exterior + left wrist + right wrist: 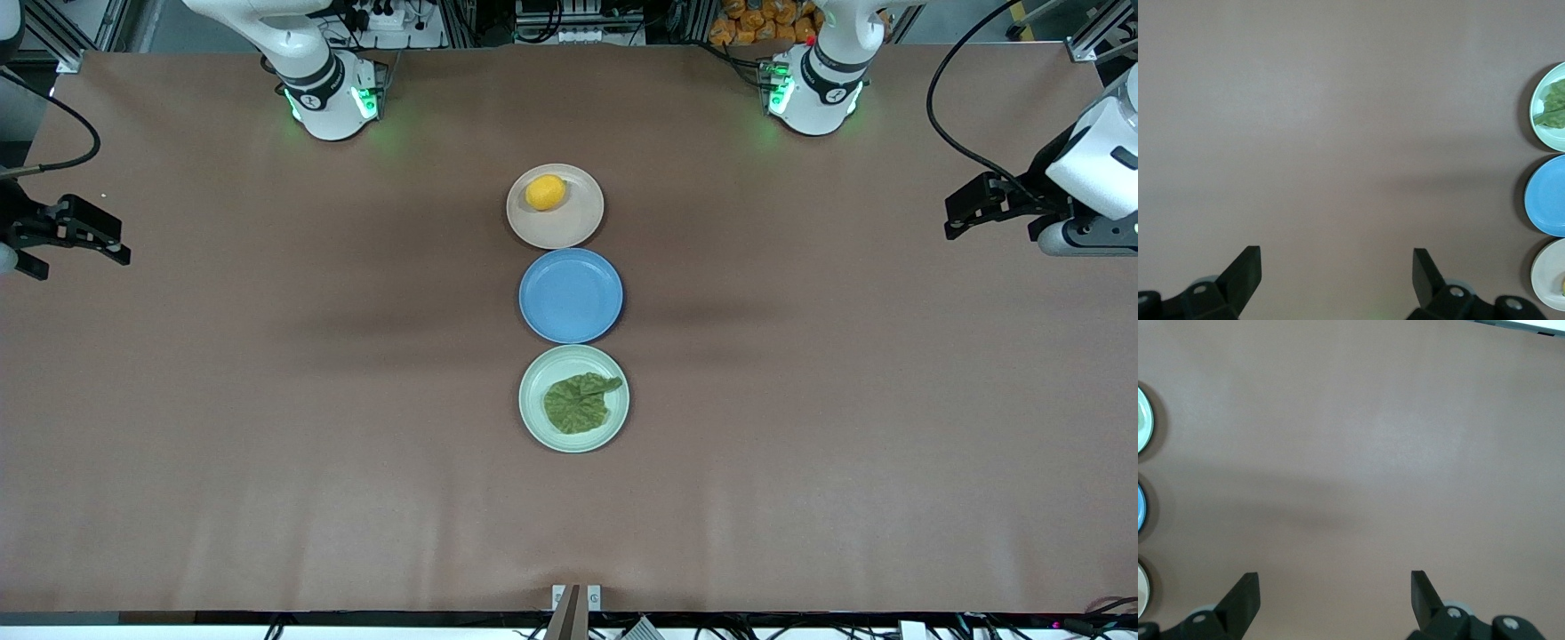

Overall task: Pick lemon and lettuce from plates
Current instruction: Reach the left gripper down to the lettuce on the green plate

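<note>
The lemon [545, 192] lies on the beige plate [576, 218], the plate nearest the robots' bases. On the mint green plate [533, 425], nearest the front camera, rests the crinkled lettuce [580, 403]. My left gripper [949, 218] hovers open at the left arm's end of the table, well away from the plates. My right gripper [120, 246] is also open, at the right arm's end. In the left wrist view the left gripper [1337, 257] has only bare table between its fingers, with the lettuce [1555, 107] at the edge. The right gripper [1335, 580] also holds nothing.
An empty blue plate [571, 295] sits between the two task plates, almost touching both. The three plates form a line down the middle of the brown table [267, 400]. The arms' bases [329, 98] stand along the table's edge farthest from the front camera.
</note>
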Available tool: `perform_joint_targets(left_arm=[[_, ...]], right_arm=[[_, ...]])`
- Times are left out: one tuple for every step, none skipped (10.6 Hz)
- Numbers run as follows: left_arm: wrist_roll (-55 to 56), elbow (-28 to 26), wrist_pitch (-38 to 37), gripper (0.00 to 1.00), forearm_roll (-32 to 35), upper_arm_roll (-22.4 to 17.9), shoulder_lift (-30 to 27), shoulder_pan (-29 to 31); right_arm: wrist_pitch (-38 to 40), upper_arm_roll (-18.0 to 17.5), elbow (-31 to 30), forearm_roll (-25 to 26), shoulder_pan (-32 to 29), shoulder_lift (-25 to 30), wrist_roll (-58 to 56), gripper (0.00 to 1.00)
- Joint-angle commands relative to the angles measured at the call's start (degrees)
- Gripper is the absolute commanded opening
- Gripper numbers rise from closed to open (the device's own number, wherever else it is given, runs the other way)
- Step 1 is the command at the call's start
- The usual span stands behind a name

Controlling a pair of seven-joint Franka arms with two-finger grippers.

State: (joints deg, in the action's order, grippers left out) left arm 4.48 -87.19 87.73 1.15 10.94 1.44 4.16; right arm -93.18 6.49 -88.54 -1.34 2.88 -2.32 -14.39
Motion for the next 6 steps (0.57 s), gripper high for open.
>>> perform_joint_targets(left_arm=[[-0.78, 0.96, -0.89, 1.0, -1.24, -0.13, 0.66, 0.15], [-0.87, 0.88, -0.89, 1.0, -1.24, -0.13, 0.93, 0.24], [-1.13, 0.88, -0.89, 1.0, -1.24, -0.13, 1.36, 0.15], [-1.14, 0.79, -0.72, 1.0, -0.98, 0.13, 1.98, -0.54], [-1.14, 0.79, 0.07, 1.0, -0.63, 0.83, 3.38, -1.25], [-1.14, 0.79, 2.34, 1.0, -0.62, 1.36, 4.78, -2.82]], right_arm=[[0.37, -0.52, 0.56, 0.28, -0.77, -0.32, -0.64, 1.0], [0.37, -0.52, 0.56, 0.28, -0.68, -0.32, -0.64, 1.0], [0.37, -0.52, 0.56, 0.28, -0.77, -0.32, -0.64, 1.0], [0.37, -0.43, 0.56, 0.28, -0.68, -0.32, -0.64, 1.0], [0.54, -0.52, 0.56, 0.28, -0.68, -0.32, -0.47, 1.0], [0.55, -0.52, -0.4, 0.28, -0.6, -0.14, -0.2, 1.0]])
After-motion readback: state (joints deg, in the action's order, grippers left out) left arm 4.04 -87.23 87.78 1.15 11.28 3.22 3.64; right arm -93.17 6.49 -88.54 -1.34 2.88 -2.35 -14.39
